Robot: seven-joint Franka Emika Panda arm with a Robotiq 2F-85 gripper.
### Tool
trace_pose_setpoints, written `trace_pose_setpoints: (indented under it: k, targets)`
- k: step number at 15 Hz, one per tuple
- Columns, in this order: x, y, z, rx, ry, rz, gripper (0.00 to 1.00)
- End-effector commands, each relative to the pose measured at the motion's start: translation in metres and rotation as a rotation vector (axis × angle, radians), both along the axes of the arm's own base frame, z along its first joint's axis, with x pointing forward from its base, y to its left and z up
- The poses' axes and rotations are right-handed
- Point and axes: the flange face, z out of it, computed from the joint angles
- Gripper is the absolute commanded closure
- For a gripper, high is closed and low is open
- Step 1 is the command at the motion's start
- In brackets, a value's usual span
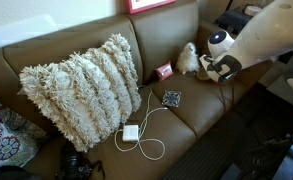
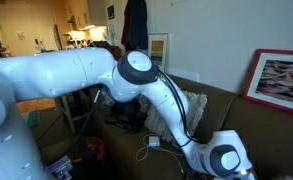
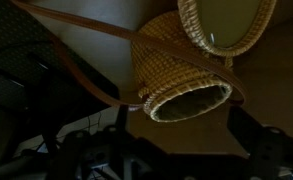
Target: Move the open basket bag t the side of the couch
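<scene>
The open basket bag point(image 3: 181, 80) fills the wrist view: a tan woven basket tipped so that its round mouth faces the camera, with a thin brown strap point(image 3: 76, 50) curving off to the left. My gripper point(image 3: 186, 132) is open. Its dark fingers point(image 3: 254, 135) stand wide on either side just below the basket's mouth and hold nothing. In an exterior view the gripper point(image 1: 223, 66) hangs over the right-hand seat of the brown leather couch point(image 1: 191, 118), near its back. There the gripper hides the basket. In both exterior views the white arm reaches in over the couch point(image 2: 276, 135).
A second woven oval rim point(image 3: 226, 25) sits just above the basket. On the couch lie a big fuzzy pillow point(image 1: 81, 90), a small pink box point(image 1: 164, 71), a cream fuzzy lump point(image 1: 189, 58), a white charger with cable point(image 1: 131, 132) and a small dark item point(image 1: 172, 98).
</scene>
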Motion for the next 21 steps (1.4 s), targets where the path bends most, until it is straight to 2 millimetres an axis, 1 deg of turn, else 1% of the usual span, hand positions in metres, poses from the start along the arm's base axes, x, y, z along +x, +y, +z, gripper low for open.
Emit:
trace_pose_setpoints:
  k: [1, 3, 5, 10, 12, 13, 14, 15, 16, 18, 19, 21]
  targets:
    - [0.008, -0.001, 0.0, 0.037, -0.071, 0.099, 0.0]
    - [0.013, 0.003, 0.001, 0.019, -0.141, 0.204, 0.0]
    - [0.015, 0.003, 0.008, -0.013, -0.189, 0.311, 0.0]
    - [0.017, 0.002, 0.031, -0.072, -0.306, 0.57, 0.0]
    - [0.016, -0.003, 0.04, -0.118, -0.339, 0.666, 0.0]
    - [0.053, -0.007, 0.06, -0.122, -0.333, 0.714, 0.0]
    - [0.056, -0.008, 0.062, -0.133, -0.323, 0.759, 0.0]
    - [0.063, -0.009, 0.064, -0.13, -0.317, 0.808, 0.0]
    - [0.071, -0.008, 0.064, -0.122, -0.316, 0.856, 0.0]
    - [0.075, -0.011, 0.05, -0.111, -0.298, 0.948, 0.0]
    - [0.072, -0.01, 0.042, -0.088, -0.273, 0.999, 0.0]
    - [0.067, -0.009, 0.034, -0.071, -0.233, 1.111, 0.0]
